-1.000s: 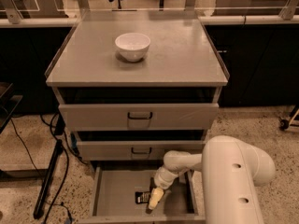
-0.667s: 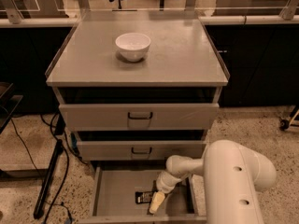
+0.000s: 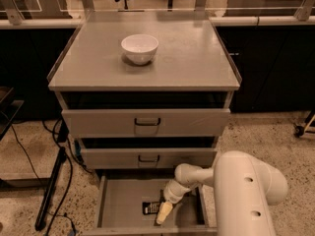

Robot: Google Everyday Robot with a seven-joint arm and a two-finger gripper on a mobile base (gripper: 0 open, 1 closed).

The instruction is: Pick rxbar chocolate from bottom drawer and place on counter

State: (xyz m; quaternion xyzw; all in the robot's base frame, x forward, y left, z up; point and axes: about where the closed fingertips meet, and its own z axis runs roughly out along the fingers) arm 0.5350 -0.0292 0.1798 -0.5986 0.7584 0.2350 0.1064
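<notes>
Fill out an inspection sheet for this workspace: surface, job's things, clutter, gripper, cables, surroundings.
Surface: grey counter, holds only a bowl.
Job's things: black bar lies flat in the open bottom drawer, near its front.
Clutter: white bowl upright on the counter, near the middle.
Gripper: the gripper is down inside the bottom drawer, tip just right of the bar.
Cables: black cables on the floor at the left.
Surroundings: speckled floor; two upper drawers above.

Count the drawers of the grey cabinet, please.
3: top drawer under the counter, middle drawer below it, bottom drawer pulled open, where the tool hangs at the rxbar chocolate.
</notes>
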